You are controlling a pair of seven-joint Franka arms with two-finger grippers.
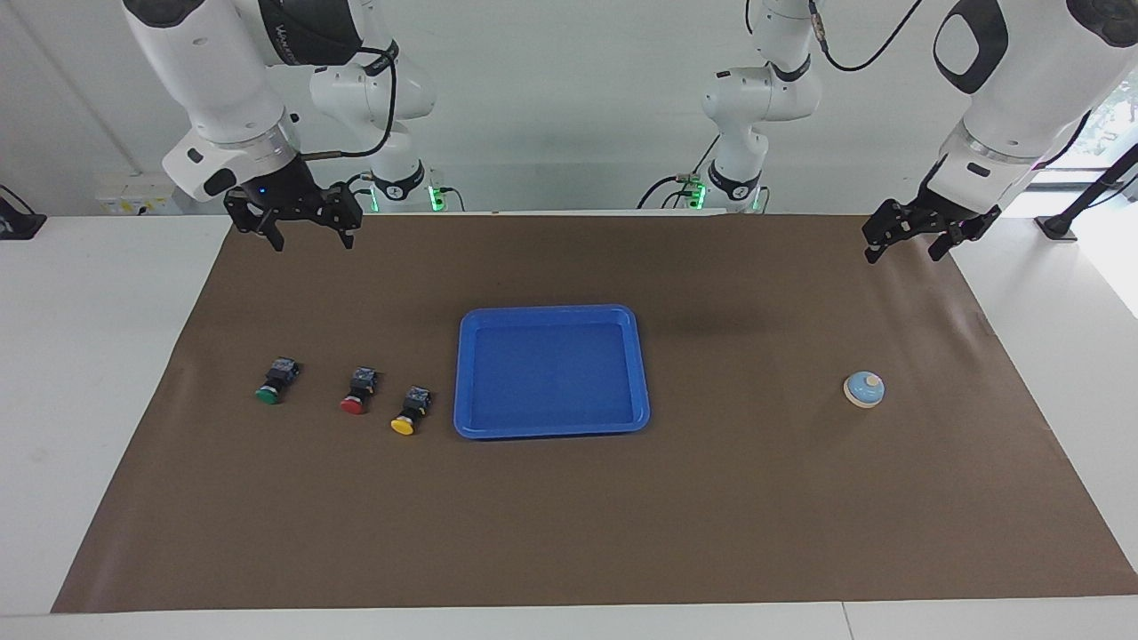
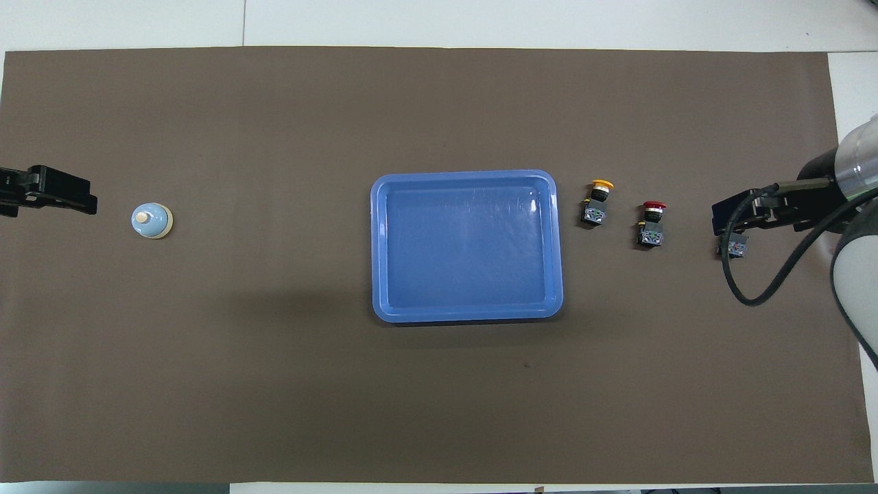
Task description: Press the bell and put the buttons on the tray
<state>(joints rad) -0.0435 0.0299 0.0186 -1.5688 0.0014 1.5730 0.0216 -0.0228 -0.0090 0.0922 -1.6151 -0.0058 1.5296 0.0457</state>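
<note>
Brown paper covers the table in the facing view, where the blue tray lies at the middle with the yellow button just beside it, then the red button and the green button in a row toward the right arm's end, while the bell sits well apart toward the left arm's end; the right gripper hangs spread wide and empty above the mat's edge nearest the robots, and the left gripper hangs likewise open, holding nothing. From overhead, the left gripper shows near the bell, and the right gripper covers most of the green button, the tray holding nothing.
</note>
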